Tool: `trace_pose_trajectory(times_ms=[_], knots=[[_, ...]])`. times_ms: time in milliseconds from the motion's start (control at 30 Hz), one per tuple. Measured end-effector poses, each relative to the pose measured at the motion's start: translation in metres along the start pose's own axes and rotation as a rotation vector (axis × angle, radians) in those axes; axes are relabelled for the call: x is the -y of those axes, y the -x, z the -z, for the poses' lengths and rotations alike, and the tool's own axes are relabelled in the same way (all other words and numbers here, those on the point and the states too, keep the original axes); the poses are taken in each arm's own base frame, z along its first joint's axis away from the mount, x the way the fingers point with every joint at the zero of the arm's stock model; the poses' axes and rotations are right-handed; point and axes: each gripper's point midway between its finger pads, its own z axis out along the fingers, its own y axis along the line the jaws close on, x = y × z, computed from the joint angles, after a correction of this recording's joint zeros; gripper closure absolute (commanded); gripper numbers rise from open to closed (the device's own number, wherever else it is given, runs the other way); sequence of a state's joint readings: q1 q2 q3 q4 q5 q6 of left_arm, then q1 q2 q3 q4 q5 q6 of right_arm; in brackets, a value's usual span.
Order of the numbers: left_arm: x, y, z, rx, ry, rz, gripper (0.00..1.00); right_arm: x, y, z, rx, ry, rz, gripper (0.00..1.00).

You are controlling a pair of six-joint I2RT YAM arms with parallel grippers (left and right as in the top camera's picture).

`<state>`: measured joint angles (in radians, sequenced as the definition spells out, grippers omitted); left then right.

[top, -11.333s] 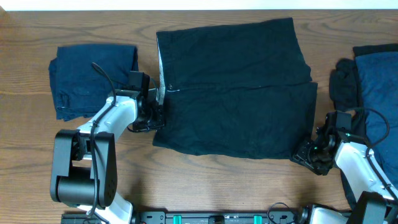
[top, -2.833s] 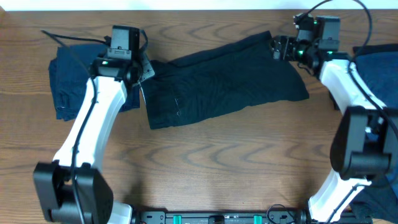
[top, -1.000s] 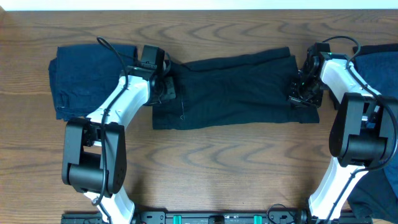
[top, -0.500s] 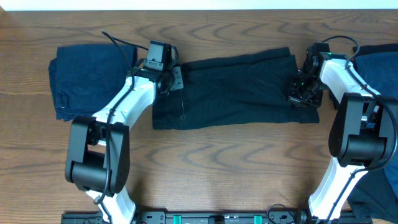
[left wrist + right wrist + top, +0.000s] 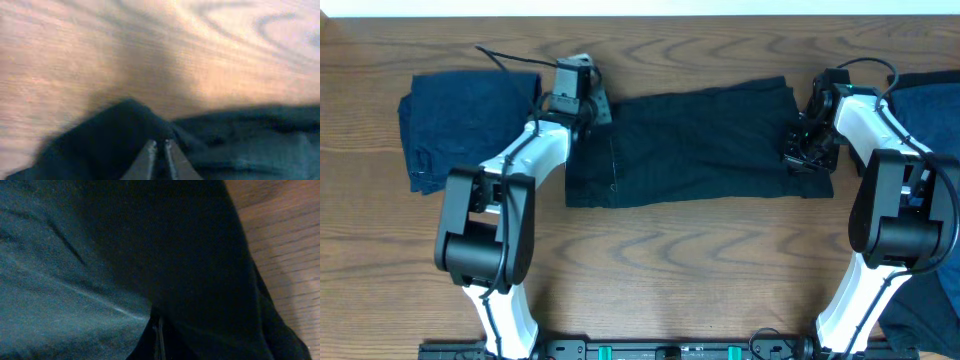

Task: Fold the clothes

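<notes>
Black cloth first: the black garment (image 5: 700, 140) lies in a long folded band across the middle of the table (image 5: 650, 260), same as half a second ago. The left gripper (image 5: 592, 104) has slid up to its far left corner. Its fingers (image 5: 148, 155) show a mere sliver between them; clamped or letting go, I can't tell. The right gripper (image 5: 802, 152) hasn't budged from the right edge, jaws closed, tips lost in dark cloth. The folded navy garment (image 5: 470, 125) sits left; the navy pile (image 5: 930, 110) is cut off at right.
</notes>
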<state>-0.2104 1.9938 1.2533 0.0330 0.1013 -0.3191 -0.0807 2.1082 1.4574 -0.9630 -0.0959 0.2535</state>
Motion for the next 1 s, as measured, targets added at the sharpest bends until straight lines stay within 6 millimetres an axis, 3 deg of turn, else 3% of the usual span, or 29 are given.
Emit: trace_pose_trajectory(times_ms=[300,367,500,633,733,867,1000], knots=[[-0.018,0.008,0.017,-0.009,0.036,0.03,0.84,0.0,0.0,0.0,0.002,0.0,0.0,0.99],[-0.017,0.017,0.03,0.009,0.034,0.034,0.86,0.0,0.001,0.0,0.003,0.001,0.0,0.99],[-0.01,0.039,0.076,0.047,0.027,0.042,0.94,0.0,0.001,0.0,0.004,0.001,0.0,0.98],[-0.009,0.034,0.106,0.008,0.041,0.044,0.94,0.0,0.0,0.0,0.004,0.001,0.0,0.98],[-0.017,0.012,0.1,-0.08,0.075,0.048,0.94,0.0,0.0,0.0,0.004,0.001,0.0,0.98],[-0.034,-0.016,0.075,-0.179,0.118,0.056,0.9,0.0,0.0,0.0,0.004,0.001,-0.001,0.98],[-0.044,-0.028,0.056,-0.223,0.113,0.078,0.89,0.0,0.0,0.0,0.004,0.002,-0.002,0.98]])
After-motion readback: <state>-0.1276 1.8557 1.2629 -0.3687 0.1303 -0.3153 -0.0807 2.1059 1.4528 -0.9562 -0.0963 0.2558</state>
